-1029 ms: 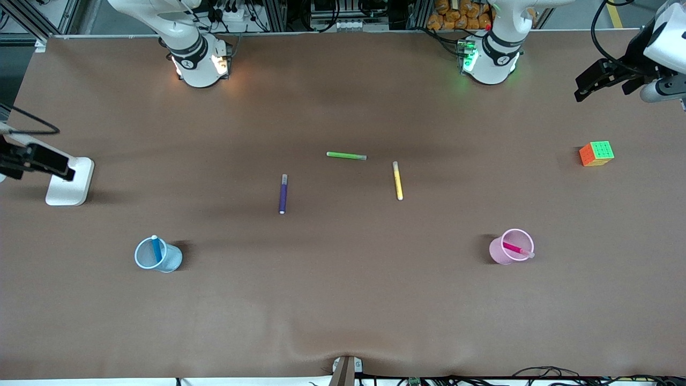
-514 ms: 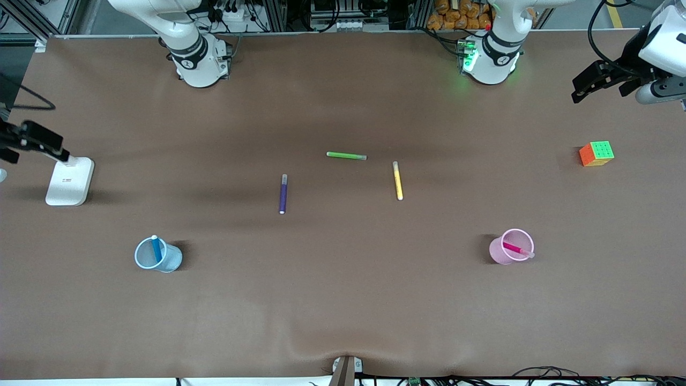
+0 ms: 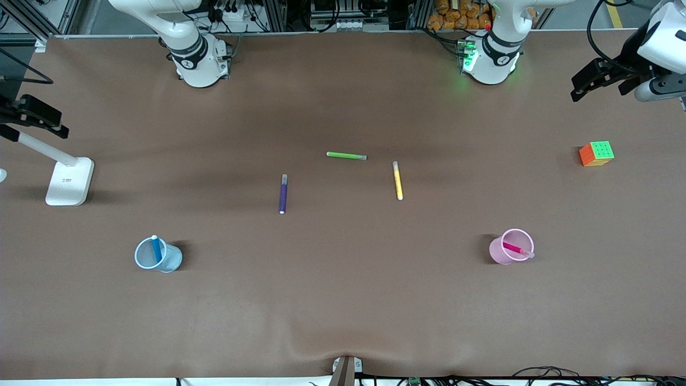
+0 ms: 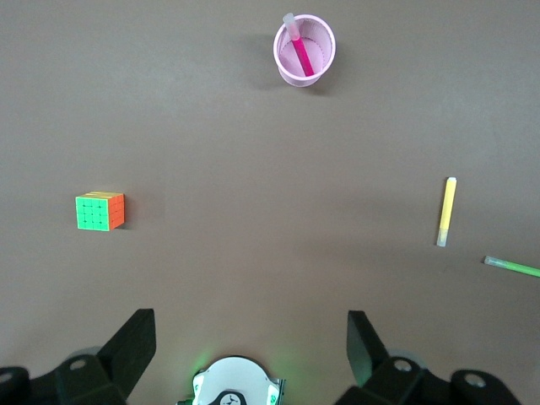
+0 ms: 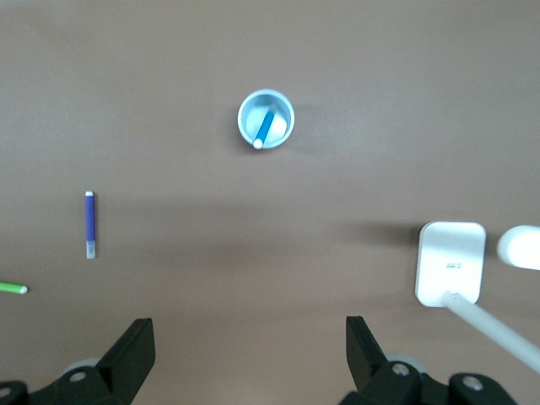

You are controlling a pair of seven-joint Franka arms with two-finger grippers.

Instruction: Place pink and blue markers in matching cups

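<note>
A brown matte table (image 3: pixel 343 300) fills nearly the whole front view, its covering slightly rippled at the edge nearest the front camera; a small mount (image 3: pixel 345 370) sits at the middle of that edge; aluminium framing (image 3: pixel 32 16) and bundled cables (image 3: pixel 236 13) run along the edge by the arm bases; a strip of grey floor with a yellow line (image 3: pixel 615 13) shows past the corner at the left arm's end; lighting is even and diffuse, shadows soft.

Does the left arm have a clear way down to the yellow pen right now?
Probably yes. The left gripper is open, up over the table's left-arm end, and the yellow pen lies flat and alone, apart from the green pen.
</note>
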